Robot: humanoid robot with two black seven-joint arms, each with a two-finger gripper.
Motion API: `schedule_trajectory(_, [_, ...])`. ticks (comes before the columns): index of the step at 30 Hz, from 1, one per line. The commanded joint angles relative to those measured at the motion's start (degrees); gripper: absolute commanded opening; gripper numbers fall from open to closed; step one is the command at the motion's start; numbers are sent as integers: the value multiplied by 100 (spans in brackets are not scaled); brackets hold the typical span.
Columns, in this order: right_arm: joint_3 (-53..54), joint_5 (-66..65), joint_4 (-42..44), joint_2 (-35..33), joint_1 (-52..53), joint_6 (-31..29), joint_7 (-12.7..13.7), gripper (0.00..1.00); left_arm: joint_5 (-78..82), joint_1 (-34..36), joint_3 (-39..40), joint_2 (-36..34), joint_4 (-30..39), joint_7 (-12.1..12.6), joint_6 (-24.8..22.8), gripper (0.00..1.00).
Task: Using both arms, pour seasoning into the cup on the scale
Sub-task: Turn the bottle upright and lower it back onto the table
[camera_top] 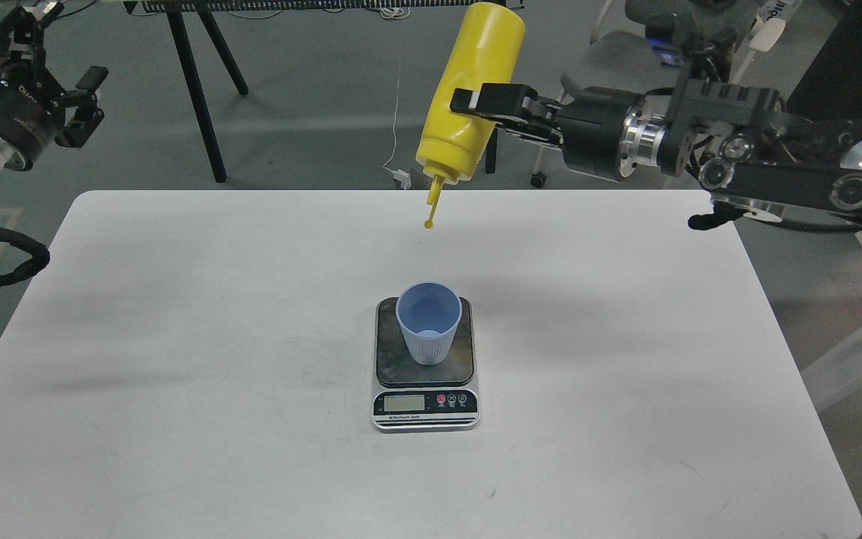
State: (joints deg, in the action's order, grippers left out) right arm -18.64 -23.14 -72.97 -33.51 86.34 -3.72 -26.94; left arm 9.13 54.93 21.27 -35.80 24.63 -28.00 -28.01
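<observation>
Right now the white counter (176, 337) spreads wide around the scale (426, 363), which sits near its middle, with bare surface on every side out to the rounded edges; the far edge runs just above the bottle's tip as I see it, and the right edge falls away under my right arm. On the scale's dark platform stands the light blue cup (429, 322), upright, mouth open, toward the platform's far half, with the display and small buttons on the near side facing me. My right pincer (476, 103) reaches in from the right, arm held roughly level and high above the counter, its black fingers clamped across the body of the yellow seasoning bottle (468, 90). That bottle hangs inverted and slightly tilted, base up toward the top of the view, nozzle pointing down, the small cap (429, 223) dangling below the nozzle. It sits well above the cup, apart from it, and appears beyond it toward the far edge. My left pincer (75, 105) is raised at the far left, off the counter's left side and well apart from everything; its fingers stand spread with nothing between them. Behind the counter, black stand legs (203, 97) rise from the grey floor.
</observation>
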Motion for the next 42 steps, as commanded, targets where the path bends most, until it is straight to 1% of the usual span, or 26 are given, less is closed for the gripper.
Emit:
schedule_trajectory(1, [1999,326,-314,-848,-1633,-1144,-39,47,1,9,0,2,-2,0,1,87])
schedule_trajectory(3, [3220,974,-288,-1017,-2661,-2005,-22,47,10,18,0,3,-2,0,1,87])
schedule_trajectory(4, [3705,1300,-262,-1035,-3110,-2340,-4,47,10,26,0,3,-2,0,1,87])
schedule_trajectory(7, [4832,2337,-165,-1044,-4280,-2428,22,47,10,35,0,20,-2,0,1,87])
schedule_trajectory(10, [5238,2971,-174,-1017,-5028,-2428,-56,47,10,18,0,29,-2,0,1,87])
schedule_trajectory(11, [5300,3069,-183,-1000,-5204,-2428,-106,47,10,18,0,38,-2,0,1,87])
schedule_trajectory(14, [5520,3288,-200,-956,-5749,-2428,-106,47,18,18,-8,38,-2,0,1,87])
schedule_trajectory(18, [5573,3990,-209,-807,-6224,-2428,-106,47,19,18,-17,29,-2,0,1,87])
schedule_trajectory(20, [5573,4273,-174,-605,-6505,-2428,-106,48,19,18,-26,20,-2,0,1,87])
schedule_trajectory(23, [5591,4344,-209,-297,-6936,-2428,-106,48,19,18,-26,20,-2,0,1,87])
schedule_trajectory(27, [5643,4344,-157,212,-7244,-2428,-106,49,19,9,-26,20,-2,0,1,87])
schedule_trajectory(32, [5898,4344,10,626,-7394,-2428,-106,49,36,0,-61,29,-2,0,1,87])
schedule_trajectory(38, [5925,4335,362,644,-7544,-2428,-106,50,54,18,-70,-15,-2,0,1,87])
schedule_trajectory(42, [5890,4344,967,679,-7684,-2428,-106,50,62,26,-70,-15,-2,0,1,87])
